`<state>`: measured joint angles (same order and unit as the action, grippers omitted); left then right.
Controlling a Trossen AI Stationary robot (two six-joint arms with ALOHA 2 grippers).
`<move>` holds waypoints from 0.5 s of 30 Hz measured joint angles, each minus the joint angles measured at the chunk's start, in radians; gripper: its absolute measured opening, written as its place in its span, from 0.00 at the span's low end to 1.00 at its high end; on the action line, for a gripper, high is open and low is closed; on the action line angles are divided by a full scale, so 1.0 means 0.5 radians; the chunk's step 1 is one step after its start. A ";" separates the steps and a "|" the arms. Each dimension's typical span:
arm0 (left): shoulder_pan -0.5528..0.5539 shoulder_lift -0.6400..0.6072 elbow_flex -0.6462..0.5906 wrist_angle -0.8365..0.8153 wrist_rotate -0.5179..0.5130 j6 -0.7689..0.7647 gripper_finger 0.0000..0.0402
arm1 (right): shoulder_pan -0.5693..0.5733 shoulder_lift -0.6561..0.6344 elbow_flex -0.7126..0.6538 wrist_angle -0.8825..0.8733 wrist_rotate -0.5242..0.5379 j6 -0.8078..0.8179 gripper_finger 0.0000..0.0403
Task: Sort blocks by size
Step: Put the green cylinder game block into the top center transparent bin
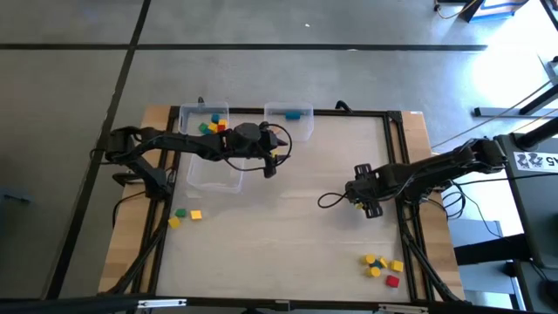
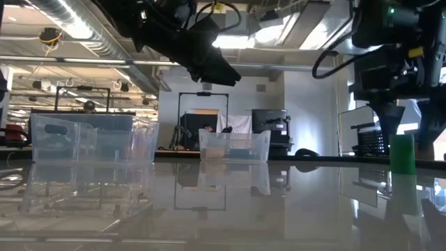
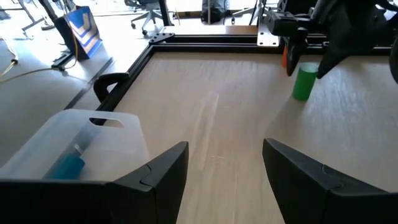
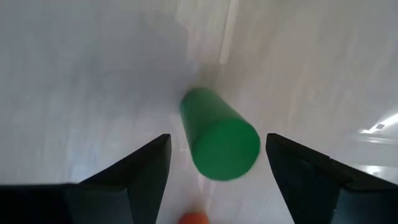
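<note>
A green cylinder block [image 4: 217,134] stands upright on the table [image 1: 288,235], right of centre. My right gripper [image 4: 217,140] points down over it, open, one finger on either side and clear of it. The cylinder also shows in the left wrist view [image 3: 305,81] and the low view [image 2: 402,153]; the high view hides it under my right gripper [image 1: 366,201]. An orange bit [image 4: 196,218] shows beside it. My left gripper [image 3: 224,149] hovers open and empty by the clear bins [image 1: 270,164]. Loose blocks lie at the near left [image 1: 185,215] and near right [image 1: 382,266].
Two clear bins stand at the far left [image 1: 214,166], the farther one holding several coloured blocks [image 1: 214,127]. A third clear bin [image 1: 289,120] at the far middle holds a blue block [image 1: 293,113]. A black frame [image 1: 392,157] borders the table. A cable [image 1: 331,201] loops beside my right gripper.
</note>
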<state>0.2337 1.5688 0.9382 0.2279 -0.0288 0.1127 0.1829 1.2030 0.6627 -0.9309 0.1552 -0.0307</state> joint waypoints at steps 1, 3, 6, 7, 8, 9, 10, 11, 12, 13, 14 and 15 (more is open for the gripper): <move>0.000 0.000 0.000 -0.001 0.000 0.000 0.51 | 0.000 0.000 -0.015 0.024 0.000 0.000 0.67; 0.000 0.000 0.000 0.000 0.000 0.000 0.51 | 0.000 0.000 -0.040 0.085 -0.003 0.000 0.66; 0.000 0.000 0.000 -0.001 0.000 -0.001 0.51 | 0.000 0.000 -0.067 0.143 -0.025 -0.001 0.63; 0.000 0.000 0.000 -0.002 0.000 0.000 0.51 | 0.000 0.000 -0.073 0.157 -0.029 0.000 0.61; 0.000 0.000 0.000 -0.002 0.000 0.000 0.51 | 0.000 0.000 -0.076 0.157 -0.029 -0.001 0.58; 0.000 0.000 0.000 -0.001 0.000 0.000 0.51 | 0.000 0.000 -0.077 0.149 -0.029 -0.002 0.55; 0.000 0.000 0.000 -0.002 0.000 -0.001 0.51 | 0.000 0.000 -0.077 0.150 -0.029 -0.004 0.52; 0.000 0.000 0.000 -0.002 0.000 -0.001 0.51 | 0.000 0.000 -0.077 0.152 -0.029 -0.005 0.48; 0.000 0.000 0.000 -0.004 0.000 -0.001 0.51 | 0.000 0.000 -0.077 0.150 -0.027 -0.007 0.45; 0.000 0.000 0.000 -0.004 0.000 -0.001 0.51 | 0.000 0.000 -0.077 0.150 -0.024 -0.008 0.41; 0.000 0.000 0.000 -0.004 0.000 -0.001 0.51 | 0.000 0.000 -0.077 0.150 -0.014 -0.008 0.38; 0.000 0.000 0.001 -0.003 0.000 -0.001 0.51 | 0.000 -0.001 -0.076 0.151 -0.002 -0.008 0.36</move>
<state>0.2337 1.5688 0.9386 0.2264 -0.0288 0.1123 0.1829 1.2026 0.6246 -0.8555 0.1541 -0.0345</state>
